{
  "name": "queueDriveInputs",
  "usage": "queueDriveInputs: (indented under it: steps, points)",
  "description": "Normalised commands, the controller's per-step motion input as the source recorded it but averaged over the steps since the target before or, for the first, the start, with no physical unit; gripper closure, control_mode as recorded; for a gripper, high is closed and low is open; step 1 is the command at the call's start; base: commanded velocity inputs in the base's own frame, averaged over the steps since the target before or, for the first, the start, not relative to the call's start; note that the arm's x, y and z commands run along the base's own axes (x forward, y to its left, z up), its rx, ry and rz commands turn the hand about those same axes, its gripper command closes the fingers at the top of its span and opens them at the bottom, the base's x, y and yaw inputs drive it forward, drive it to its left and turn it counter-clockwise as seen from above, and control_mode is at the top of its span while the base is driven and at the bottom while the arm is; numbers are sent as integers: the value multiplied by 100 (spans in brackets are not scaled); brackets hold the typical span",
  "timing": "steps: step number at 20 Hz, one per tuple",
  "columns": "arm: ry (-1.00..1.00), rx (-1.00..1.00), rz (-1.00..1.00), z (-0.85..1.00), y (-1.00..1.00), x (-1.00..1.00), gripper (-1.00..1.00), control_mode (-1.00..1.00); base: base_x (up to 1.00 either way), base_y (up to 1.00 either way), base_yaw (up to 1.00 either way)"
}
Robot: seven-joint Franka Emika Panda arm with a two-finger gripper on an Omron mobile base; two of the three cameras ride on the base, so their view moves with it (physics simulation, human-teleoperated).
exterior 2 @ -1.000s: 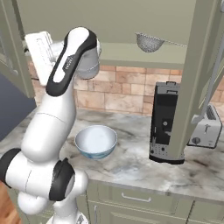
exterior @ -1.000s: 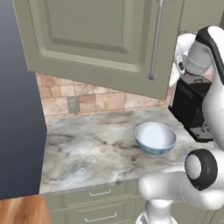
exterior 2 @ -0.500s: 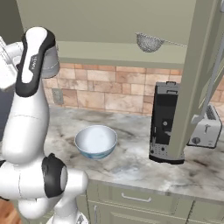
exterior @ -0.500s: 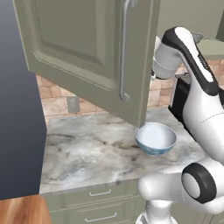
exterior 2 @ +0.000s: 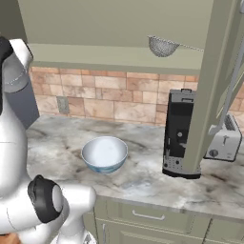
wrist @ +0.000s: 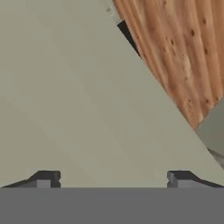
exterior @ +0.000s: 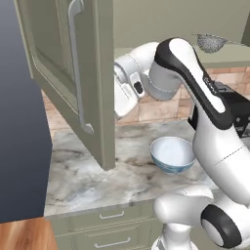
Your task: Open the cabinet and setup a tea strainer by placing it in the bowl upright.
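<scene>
A: The cabinet (exterior: pixel 63 68) door is being shown swung wide at the left, and the gripper (wrist: pixel 113 177) is being held with jaws spread apart, nothing between them, close against the door's inner face.

B: The bowl (exterior 2: pixel 104 153) is sitting on the counter (exterior 2: pixel 143 176). Up on the shelf, the tea strainer (exterior 2: pixel 162 46) is being seen: silvery mesh, rounded cup, thin handle. It is being judged light, stiff and slippery, best pinched at the rim.

A marbled grey counter (exterior 2: pixel 143 176) runs under a tan brick backsplash (exterior 2: pixel 109 97). Olive drawers (exterior 2: pixel 152 221) sit below it. The floor (exterior: pixel 22 235) is reddish wood.
</scene>
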Motion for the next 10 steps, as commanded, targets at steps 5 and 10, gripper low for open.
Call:
queueDriveInputs:
  steps: [5, 10]
  points:
    - [1, 0, -24, -5, 28, 0, -100, -100, 0, 0, 0]
    - [0, -1, -10, -27, -16, 10, -100, -100, 0, 0, 0]
